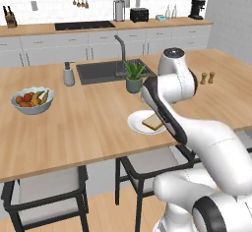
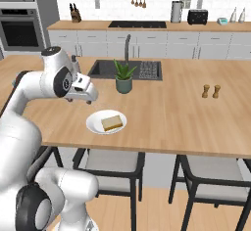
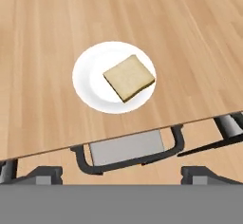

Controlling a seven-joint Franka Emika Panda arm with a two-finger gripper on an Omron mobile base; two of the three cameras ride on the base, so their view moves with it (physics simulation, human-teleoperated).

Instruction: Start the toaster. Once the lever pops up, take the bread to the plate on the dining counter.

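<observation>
One slice of bread [image 3: 129, 77] lies flat on the plate [image 3: 90, 83], toward its right side in my hand view; the plate sits near the edge of the dining counter [image 1: 93, 123]; my gripper [image 3: 121, 174] hangs above, fingers spread wide, holding nothing.

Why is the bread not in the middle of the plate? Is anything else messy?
Nothing is spilled or broken. The bread lies flat on the plate, just toward one side and turned at an angle, one corner reaching the plate's edge. The plate sits near the dining counter edge. The gripper hangs open above it.
</observation>
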